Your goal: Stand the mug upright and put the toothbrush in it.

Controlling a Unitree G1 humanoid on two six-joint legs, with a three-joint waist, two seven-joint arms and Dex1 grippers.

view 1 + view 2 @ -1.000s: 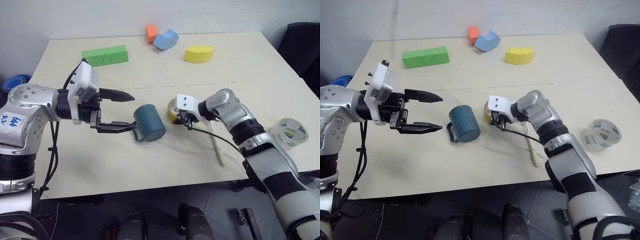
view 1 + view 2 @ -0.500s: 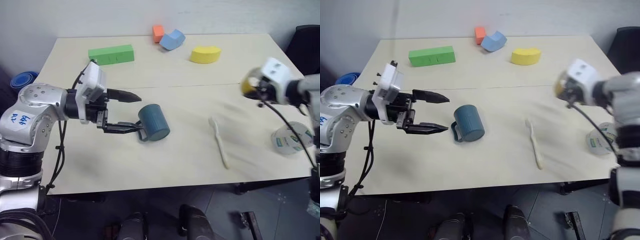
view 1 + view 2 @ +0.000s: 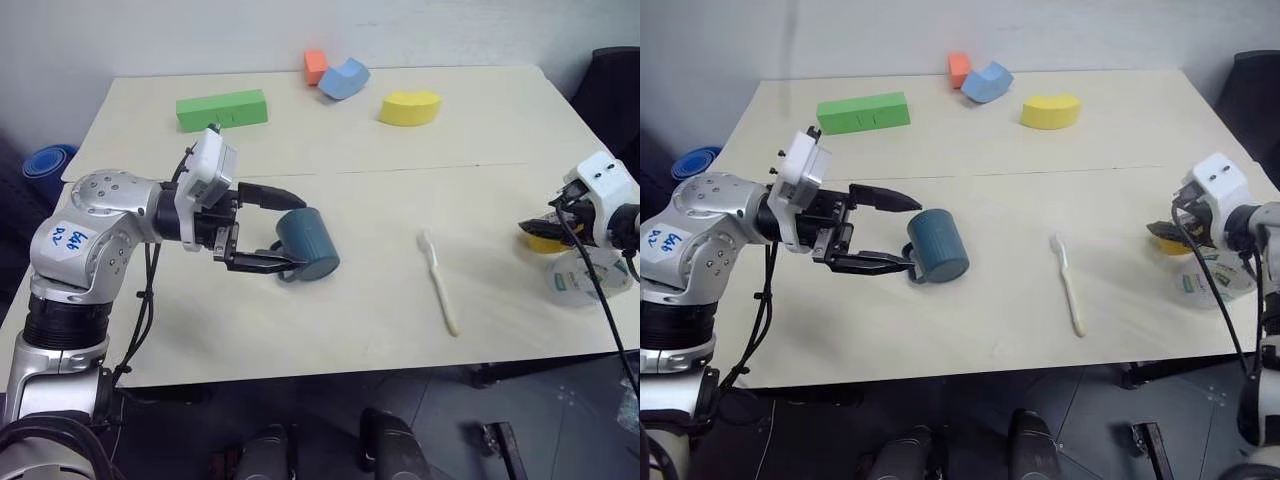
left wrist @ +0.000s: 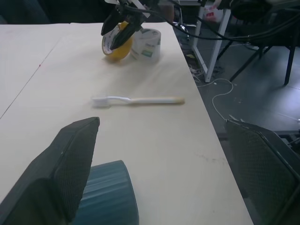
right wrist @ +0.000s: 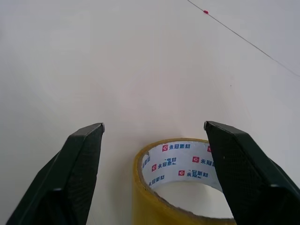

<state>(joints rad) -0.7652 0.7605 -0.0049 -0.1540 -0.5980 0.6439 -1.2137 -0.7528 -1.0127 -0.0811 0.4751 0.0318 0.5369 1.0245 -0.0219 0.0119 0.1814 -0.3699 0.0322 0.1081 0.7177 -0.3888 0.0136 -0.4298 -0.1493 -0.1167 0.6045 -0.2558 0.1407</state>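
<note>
At the table's left, the left gripper (image 3: 285,228) points toward the right with its two black fingers spread wide, the upper one reaching over the top edge of the mug (image 3: 309,244) and the lower one ending at the mug's loop handle; whether either finger touches it cannot be told. The dark teal-blue mug lies on its side on the cream table (image 3: 350,330), left of centre, its ribbed wall showing between the fingers in the left wrist view. Behind it, along the far edge, sit a green block (image 3: 222,109), then an orange block (image 3: 316,67) touching a blue curved block (image 3: 344,79), and further right a yellow curved block (image 3: 410,107). Right of the mug and well apart from it, the white toothbrush (image 3: 439,281) lies flat on the table, bristle head toward the far side, handle toward the near edge. At the right edge of the table, the right gripper (image 5: 152,136) has its jaws parted, standing on either side of a yellow tape roll (image 5: 180,187) without closing on it. Just beside that roll lies a clear tape roll (image 3: 578,278) with printed green and white markings.
</note>
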